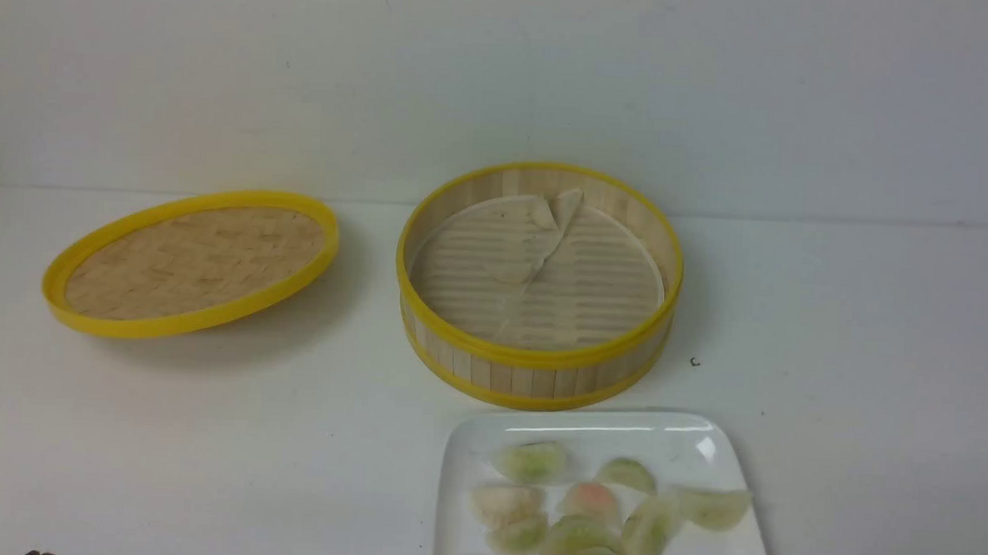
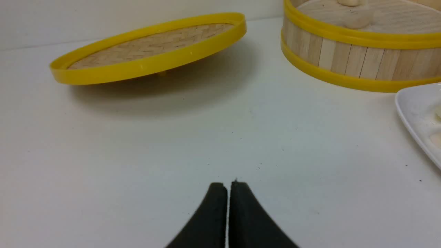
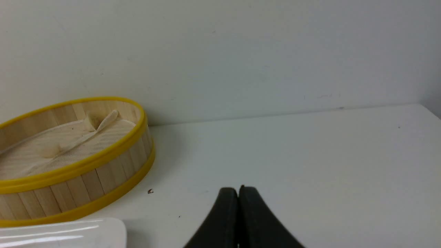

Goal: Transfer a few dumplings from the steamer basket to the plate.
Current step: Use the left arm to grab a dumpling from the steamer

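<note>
White tabletop (image 1: 203, 448): since dumplings (image 1: 584, 515) fill the plate (image 1: 470, 443) at lower centre, our left gripper (image 2: 229, 186) and right gripper (image 3: 238, 189) rest closed, empty.

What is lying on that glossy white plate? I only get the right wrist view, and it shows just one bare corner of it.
Observer: The front view shows about ten small crescent-shaped translucent dumplings, green, pinkish or whitish, clustered on the glossy white rectangular plate.
Visitor: Does the bamboo basket have a lid anywhere?
Observer: Yes. A flat woven bamboo lid with a yellow rim sits to the left of the round bamboo steamer basket, apart from it and tilted rather than lying flat.
</note>
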